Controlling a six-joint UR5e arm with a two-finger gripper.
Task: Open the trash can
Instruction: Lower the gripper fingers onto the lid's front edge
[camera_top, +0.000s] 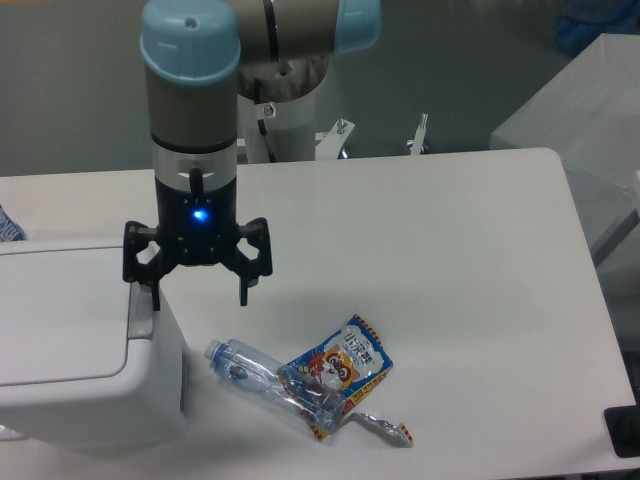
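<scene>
1. Trash can (70, 350) sits at the left edge of the counter (450, 260), a large white bin cut off by the frame on its left side.
2. Its flat lid (60, 335) lies level and closed, so you can judge that the opening itself is not yet done.
3. You see the light-grey push tab (141, 316) on the lid's right edge, next to the bin's right wall.
4. Your gripper (197, 292) hangs at a tilt over that right edge, with the jaws apart and nothing between them.
5. One finger (153, 292) reaches down to just above the tab; you cannot tell from this view whether it touches.
6. The other finger hangs past the bin's wall, over bare counter.
7. What is left, as you may judge it: press the tab down and let the lid rise.
8. Farther right on the counter you have a clear plastic bottle (262, 383) lying on its side, near the bin but apart from it.
9. A colourful snack packet (345, 368) lies against the bottle's far end.
</scene>
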